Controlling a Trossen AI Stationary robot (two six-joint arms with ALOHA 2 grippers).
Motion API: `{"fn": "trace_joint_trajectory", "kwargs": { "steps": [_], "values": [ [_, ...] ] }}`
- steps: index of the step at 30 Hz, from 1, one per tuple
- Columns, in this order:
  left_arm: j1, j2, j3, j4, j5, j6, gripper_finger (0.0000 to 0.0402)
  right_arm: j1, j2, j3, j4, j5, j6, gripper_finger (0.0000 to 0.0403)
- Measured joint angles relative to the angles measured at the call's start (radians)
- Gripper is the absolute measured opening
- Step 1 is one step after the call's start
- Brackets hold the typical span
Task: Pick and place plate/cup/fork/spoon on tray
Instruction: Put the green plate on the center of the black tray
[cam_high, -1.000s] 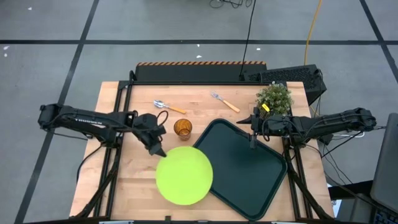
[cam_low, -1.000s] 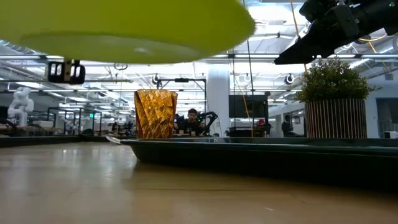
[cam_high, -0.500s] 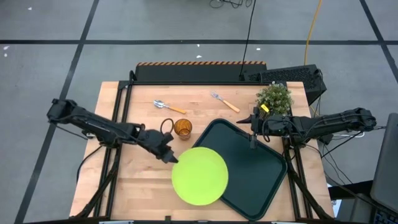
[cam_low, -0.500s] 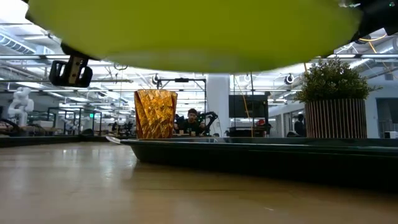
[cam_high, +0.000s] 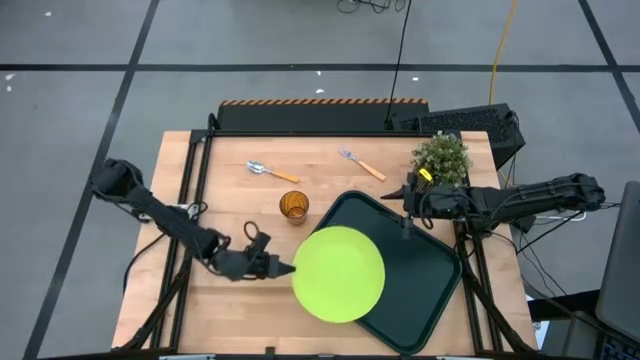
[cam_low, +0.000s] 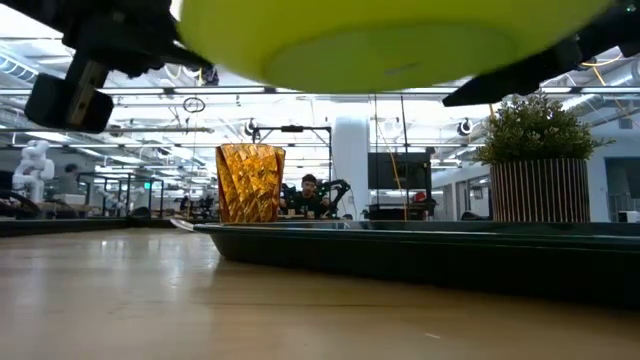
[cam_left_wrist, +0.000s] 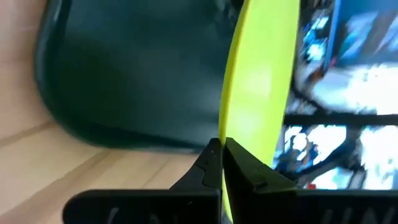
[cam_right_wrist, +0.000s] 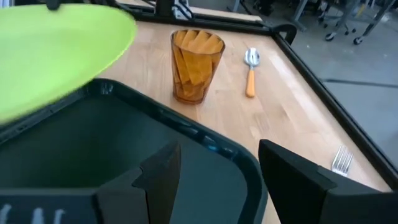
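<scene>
Slippage is threatening the plate (cam_high: 339, 274), which the left gripper (cam_high: 281, 268) is pinching by one rim edge above the tray (cam_high: 425, 270); right gripper (cam_high: 405, 204) is hanging wide over the tray's far corner, inviting a knock.

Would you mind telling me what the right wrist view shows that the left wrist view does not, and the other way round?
Only the right wrist view shows the cup, the spoon, the fork's tines, and the right end effector open above the tray's corner. Only the left wrist view shows close up the left end effector shut on the plate's edge, holding it above the table. Both show the lime-green plate and the dark tray on the wooden table.
</scene>
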Motion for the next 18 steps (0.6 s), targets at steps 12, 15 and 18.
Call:
{"fn": "trace_joint_trajectory", "kwargs": {
  "steps": [12,15,18],
  "values": [
    [-0.009,0.250,0.196,0.034,-0.079,-0.095,0.0000,0.002,0.000,0.000,0.016,-0.079,0.012,0.0210],
    [0.011,0.292,0.272,0.030,-0.086,-0.086,0.0000,0.002,0.000,0.000,0.014,-0.079,0.009,0.0210],
    [0.024,0.346,0.347,0.004,-0.097,-0.107,0.0000,0.002,0.000,0.000,0.008,-0.079,-0.009,0.0210]
  ]
}}
